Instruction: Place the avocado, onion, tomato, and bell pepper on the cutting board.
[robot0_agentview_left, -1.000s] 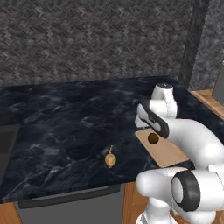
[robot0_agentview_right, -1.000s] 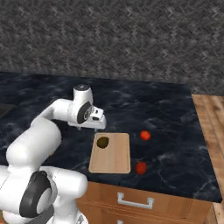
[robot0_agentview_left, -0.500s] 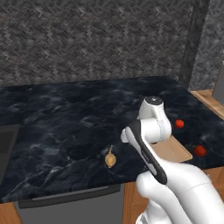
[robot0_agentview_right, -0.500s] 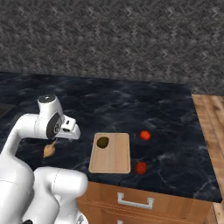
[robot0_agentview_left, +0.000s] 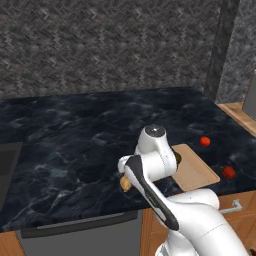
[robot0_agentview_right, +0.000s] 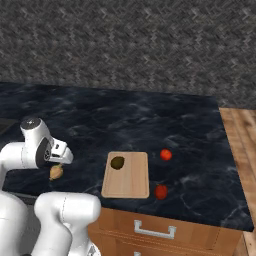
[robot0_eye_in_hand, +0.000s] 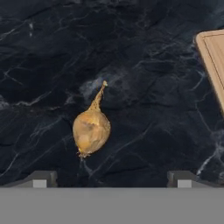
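Jaws wide above the onion (robot0_eye_in_hand: 91, 129), which lies left of centre in the hand view on the table (robot0_eye_in_hand: 144, 65). An off-centre descent could knock it rolling.

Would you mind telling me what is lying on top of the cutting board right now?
Only the avocado lies on the cutting board, near its far left corner. In the left base view the arm covers that corner.

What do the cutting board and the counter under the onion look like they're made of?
The cutting board looks like light, matte wood: even tan, with a faint grain and rounded corners. The counter looks like polished dark stone, perhaps marble: near-black, with pale veins and a soft sheen. The onion has a dry, papery-looking golden skin. All of it is rendered, so these are looks only.
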